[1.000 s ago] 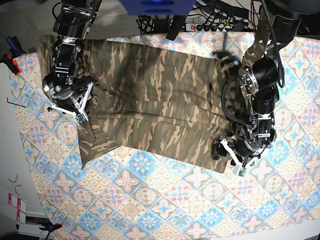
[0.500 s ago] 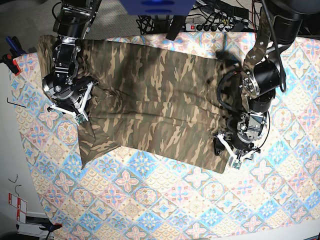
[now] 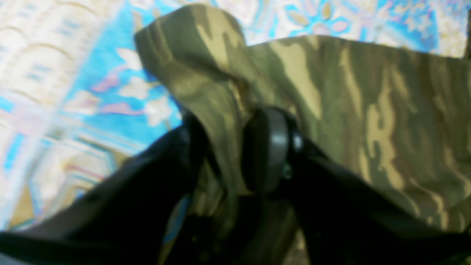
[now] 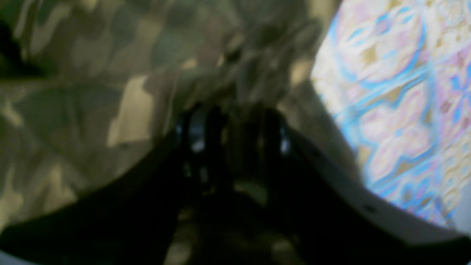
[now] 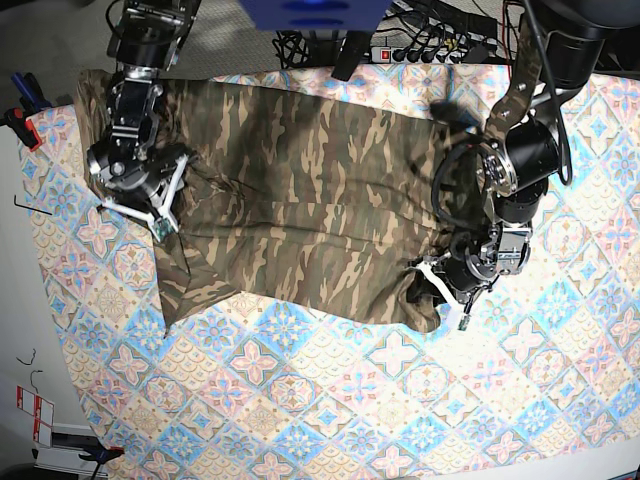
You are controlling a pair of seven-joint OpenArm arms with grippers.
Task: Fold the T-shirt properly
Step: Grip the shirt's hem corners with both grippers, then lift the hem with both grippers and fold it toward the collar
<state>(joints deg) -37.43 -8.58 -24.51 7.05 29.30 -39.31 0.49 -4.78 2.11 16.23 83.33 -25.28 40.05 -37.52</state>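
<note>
The camouflage T-shirt (image 5: 300, 200) lies spread across the table, its sleeve end at the left and its hem at the right. In the base view my left gripper (image 5: 443, 295) sits at the shirt's lower right corner. The left wrist view shows that gripper (image 3: 228, 147) shut on a bunched fold of the T-shirt (image 3: 360, 110). My right gripper (image 5: 135, 215) is at the shirt's left side. In the blurred right wrist view it (image 4: 235, 129) is shut with camouflage cloth (image 4: 110, 92) gathered between its black fingers.
The tile-patterned tablecloth (image 5: 330, 400) covers the table. A blue bar with a black fitting is at the far edge. Clamps (image 5: 20, 115) sit at the table's left edge. Both arms' bodies rise from the far side.
My left gripper has moved left onto the shirt's lower right corner and closed on it, bunching the cloth. My right gripper has shifted slightly towards the far edge, still holding cloth.
</note>
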